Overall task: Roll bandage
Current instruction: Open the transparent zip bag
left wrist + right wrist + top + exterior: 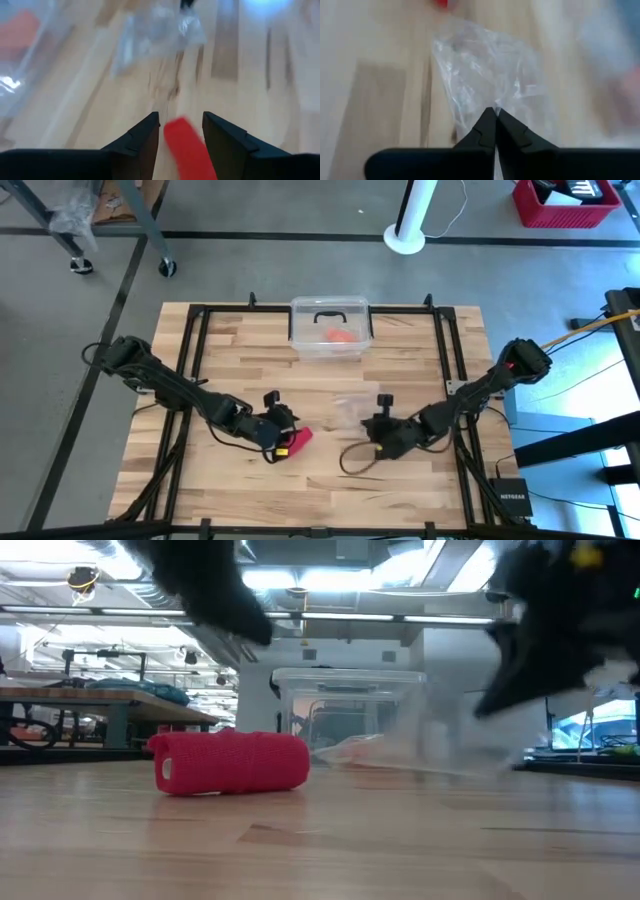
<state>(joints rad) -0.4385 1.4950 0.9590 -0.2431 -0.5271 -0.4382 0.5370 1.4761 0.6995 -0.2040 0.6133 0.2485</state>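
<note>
The bandage (300,437) is a short red cloth roll lying on its side on the wooden table (250,490), left of centre; the low view shows the bandage (232,762) resting there free. My left gripper (180,117) hovers open well above it. Right of centre, my right gripper (380,426) is shut at a crinkly clear plastic bag (350,412). My right gripper (495,111) has its shut fingertips on the near part of the plastic bag (487,95), slanting down from the table's right. The fingers themselves hide the film between them. The rest of the bag hangs from the raised tips.
A clear plastic box (330,304) with a black handle stands at the far middle, an orange-red lump (342,336) inside it. A dark cable loop (358,462) lies near the right arm. Black frame rails (200,350) run along the table's sides.
</note>
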